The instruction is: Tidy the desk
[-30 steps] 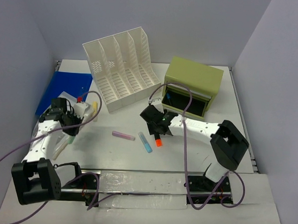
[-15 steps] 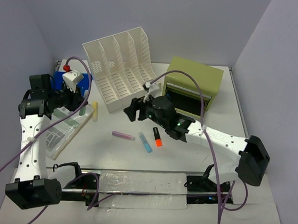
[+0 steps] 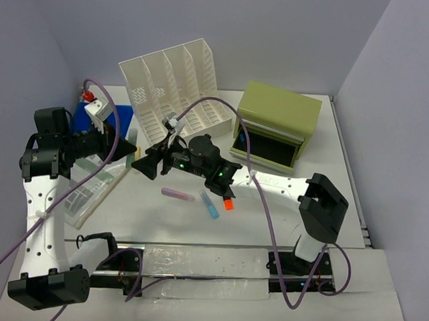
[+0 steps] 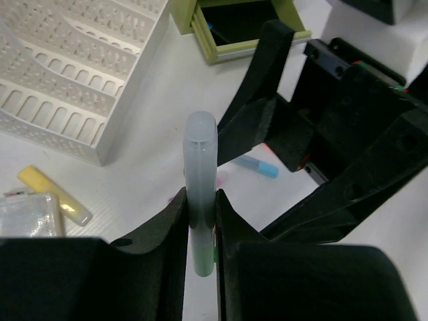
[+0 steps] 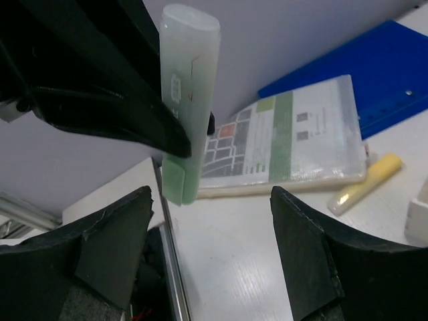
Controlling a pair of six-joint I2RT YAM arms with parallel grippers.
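Note:
The white desk (image 3: 150, 218) holds loose markers. My left gripper (image 3: 126, 150) is shut on a pale green marker (image 4: 200, 175) and holds it in the air above the desk; the marker also shows in the right wrist view (image 5: 188, 100). My right gripper (image 3: 144, 165) is open and empty, its jaws wide apart, facing the left gripper just to the marker's right. Pink (image 3: 178, 194), blue (image 3: 209, 203) and orange (image 3: 228, 202) markers lie at the desk's middle. A yellow marker (image 4: 55, 194) lies beside the file rack.
A white slotted file rack (image 3: 176, 94) stands at the back. An olive-green drawer box (image 3: 277, 124) with its drawer open stands at the back right. A blue folder (image 3: 84, 114) and a plastic-wrapped booklet (image 3: 91, 188) lie at the left.
My left gripper rose from the booklet with the green marker and swung right. My right arm left the orange marker and reached left, ending close to the held marker.

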